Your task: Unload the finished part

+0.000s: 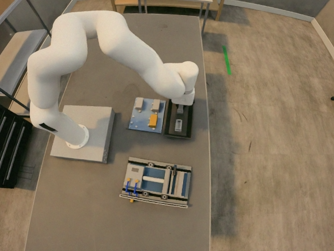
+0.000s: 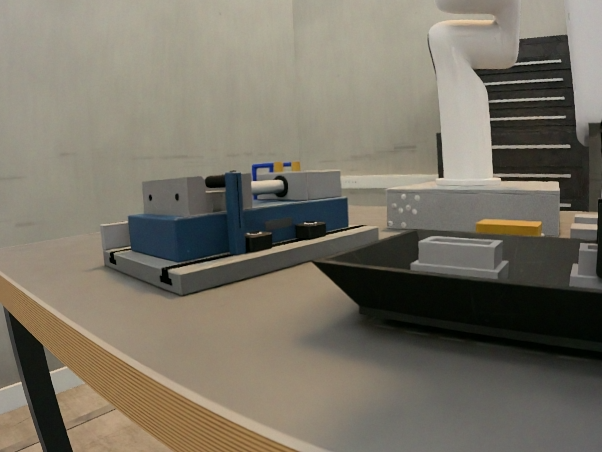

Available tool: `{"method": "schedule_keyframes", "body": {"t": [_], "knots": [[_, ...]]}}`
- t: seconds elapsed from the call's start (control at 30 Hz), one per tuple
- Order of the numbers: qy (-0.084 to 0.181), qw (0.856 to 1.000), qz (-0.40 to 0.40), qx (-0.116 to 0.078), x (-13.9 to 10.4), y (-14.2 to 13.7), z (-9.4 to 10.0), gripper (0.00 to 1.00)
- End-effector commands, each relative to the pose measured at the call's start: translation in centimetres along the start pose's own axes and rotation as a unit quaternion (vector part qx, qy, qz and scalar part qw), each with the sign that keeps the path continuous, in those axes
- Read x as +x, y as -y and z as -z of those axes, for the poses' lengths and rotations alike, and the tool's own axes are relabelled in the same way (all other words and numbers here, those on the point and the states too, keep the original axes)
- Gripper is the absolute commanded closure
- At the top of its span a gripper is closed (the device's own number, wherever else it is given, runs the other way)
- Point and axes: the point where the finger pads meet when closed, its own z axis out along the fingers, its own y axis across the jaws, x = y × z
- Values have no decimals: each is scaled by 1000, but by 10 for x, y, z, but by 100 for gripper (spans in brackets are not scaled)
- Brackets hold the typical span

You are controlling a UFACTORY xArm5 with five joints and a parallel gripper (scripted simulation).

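My gripper (image 1: 180, 107) is at the far end of the black outfeed tray (image 1: 167, 120) (image 2: 450, 300), shut on the grey finished part (image 1: 180, 111) (image 2: 586, 264). The part sits low in the tray, at or just above its floor, upright with its top up. Only its edge and one dark finger show at the right border of the exterior view. A second pocketed part (image 1: 178, 125) (image 2: 460, 255) lies flat, pocket up, nearer the tray's front end. The vise (image 1: 158, 181) (image 2: 235, 220) stands on its railed base with nothing between its jaws.
A blue fixture plate (image 1: 138, 123) lies left of the tray. It holds two upright grey plain blocks (image 1: 139, 103) (image 1: 156, 105) and an orange block (image 1: 152, 120) (image 2: 508, 227) lying flat. The arm's grey pedestal (image 1: 91, 122) (image 2: 475, 205) stands further left. The table's right edge runs close by the tray.
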Motion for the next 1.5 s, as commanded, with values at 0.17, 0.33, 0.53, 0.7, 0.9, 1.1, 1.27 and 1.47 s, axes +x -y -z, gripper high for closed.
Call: {"method": "schedule_keyframes", "body": {"t": [0.17,0.33,0.53,0.7,0.9,1.1,1.27,1.47], "knots": [[-1,1000,0,-2,1,-1,1,100],[-1,1000,0,-2,1,-1,1,100],[-1,1000,0,-2,1,-1,1,31],[-1,1000,0,-2,1,-1,1,31],[-1,1000,0,-2,1,-1,1,31],[-1,1000,0,-2,1,-1,1,31],[-1,1000,0,-2,1,-1,1,31],[-1,1000,0,-2,1,-1,1,31]]}}
